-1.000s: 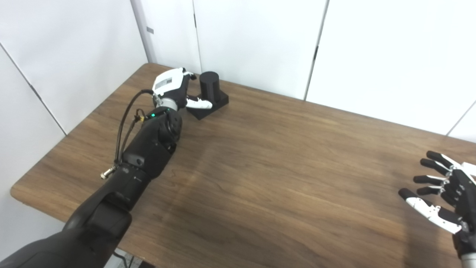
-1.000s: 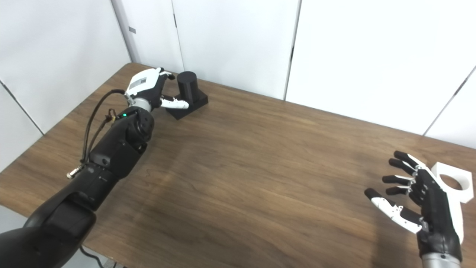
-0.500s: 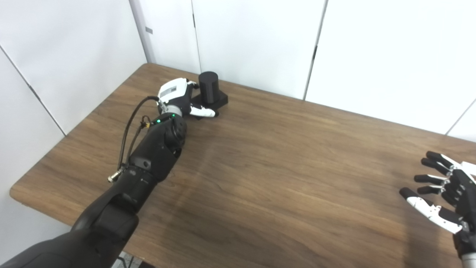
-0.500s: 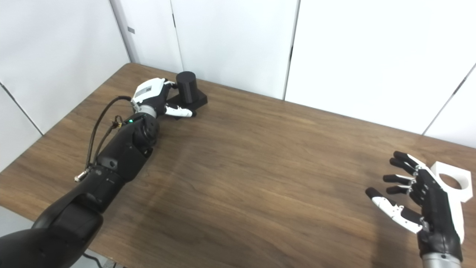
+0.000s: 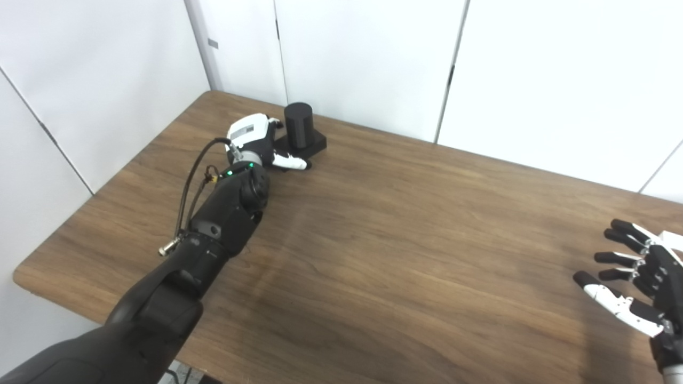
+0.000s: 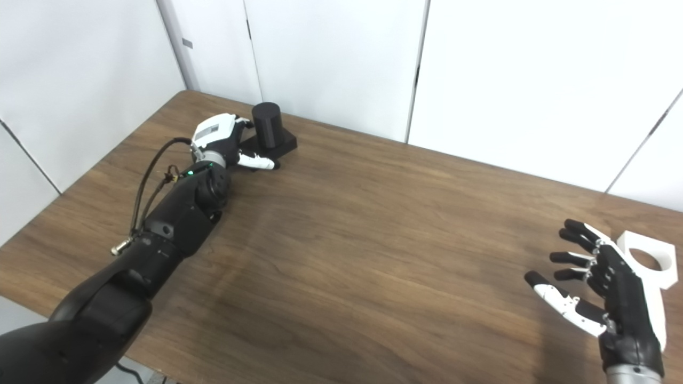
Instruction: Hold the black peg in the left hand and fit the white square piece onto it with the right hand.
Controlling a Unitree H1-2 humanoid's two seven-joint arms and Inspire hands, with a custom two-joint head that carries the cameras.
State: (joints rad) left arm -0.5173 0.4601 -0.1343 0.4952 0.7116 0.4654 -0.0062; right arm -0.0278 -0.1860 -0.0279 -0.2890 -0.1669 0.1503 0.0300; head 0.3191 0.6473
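Far left, the left hand (image 6: 221, 140) sits against the upright peg (image 6: 265, 124) on the table (image 6: 352, 240), grip apparently unclosed. The right eye view shows more fully the white piece (image 6: 646, 262) behind the spread, empty right hand (image 6: 608, 298).

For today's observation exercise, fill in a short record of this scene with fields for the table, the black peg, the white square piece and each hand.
table: brown wood-grain top, white wall panels behind
black peg: upright cylinder on a flat black base, at the far left of the table
white square piece: lies flat near the right edge, round hole facing up
left hand: at the peg's base, thumb along its front; a firm hold cannot be seen
right hand: open, fingers spread, beside the white piece and holding nothing
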